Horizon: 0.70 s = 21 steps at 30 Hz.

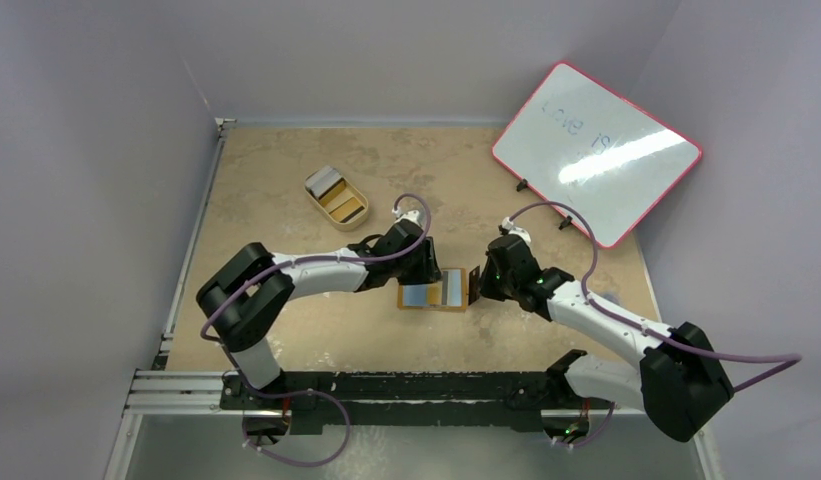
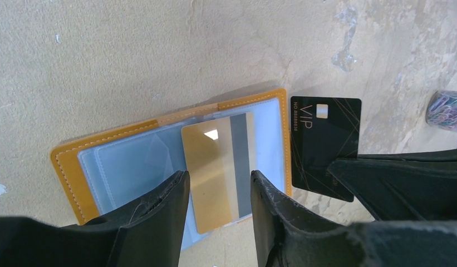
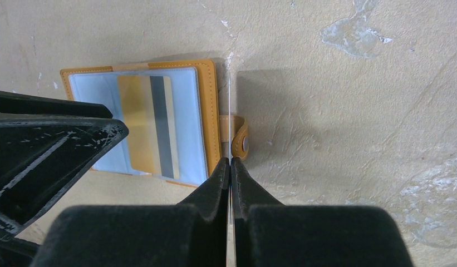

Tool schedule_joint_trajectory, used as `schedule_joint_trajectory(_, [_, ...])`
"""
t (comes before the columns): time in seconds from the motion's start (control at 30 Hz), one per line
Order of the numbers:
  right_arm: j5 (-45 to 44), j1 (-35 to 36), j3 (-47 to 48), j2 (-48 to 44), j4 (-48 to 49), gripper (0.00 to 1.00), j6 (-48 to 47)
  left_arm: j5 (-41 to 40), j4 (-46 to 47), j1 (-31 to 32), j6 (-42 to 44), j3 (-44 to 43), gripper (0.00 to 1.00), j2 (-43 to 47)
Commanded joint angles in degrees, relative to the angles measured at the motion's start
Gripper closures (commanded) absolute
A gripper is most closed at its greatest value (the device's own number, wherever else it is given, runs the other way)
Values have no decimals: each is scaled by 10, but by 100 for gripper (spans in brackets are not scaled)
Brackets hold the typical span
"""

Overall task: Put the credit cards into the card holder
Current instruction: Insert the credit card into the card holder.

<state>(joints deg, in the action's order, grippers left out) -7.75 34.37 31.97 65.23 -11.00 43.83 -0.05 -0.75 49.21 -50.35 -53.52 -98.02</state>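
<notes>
Card holder (image 2: 120, 167) is lying open and flat on the table (image 2: 159, 50) between the two arms, with its clear pockets facing up. A gold card (image 2: 209, 172) with a grey stripe is resting on the right-hand pocket page, and its near end is close to the holder's edge. Cannot tell whether it is sitting inside a sleeve or only on top.

The left gripper (image 2: 220, 177) is hanging over this card with jaws apart, one finger on each side, gripping nothing. The right gripper (image 3: 230, 164) is clenching a black card (image 2: 325, 142) upright on its edge, just beside the holder's snap tab (image 3: 240, 139). More cards are waiting in the tray (image 1: 352, 224), well apart at the far left.

Judgement: the gold card is looking only part-seated, and the black card is likely next.

Risks from here:
- A left finger catching the near end while lifting would drag the gold card off the page.
- Nothing is pinning the holder, so a card pushed against a sleeve mouth could slide the whole holder or fold a page over.
- The black card is standing vertical. If it is not tilted flat first, its corner may hit the orange border or the snap tab and twist in the grip.
- The sleeves are looking flat and slick, so a card may skate over the opening instead of entering.
- The two grippers are working near each other, so the fingers could collide.
</notes>
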Motion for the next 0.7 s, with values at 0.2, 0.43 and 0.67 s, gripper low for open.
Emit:
schedule_joint_trajectory(0.2, [7,1,-4,0,20,100,-6,10,47,1,-10,6,55,-27])
schedule_joint_trajectory(0.43, [11,1,-9,-1,26,100,-7,38,103,11,-52,27,56,-19])
schedule_joint_trajectory(0.67, [14,1,-13,5,33,100,-5,58,158,20,-93,43,56,-18])
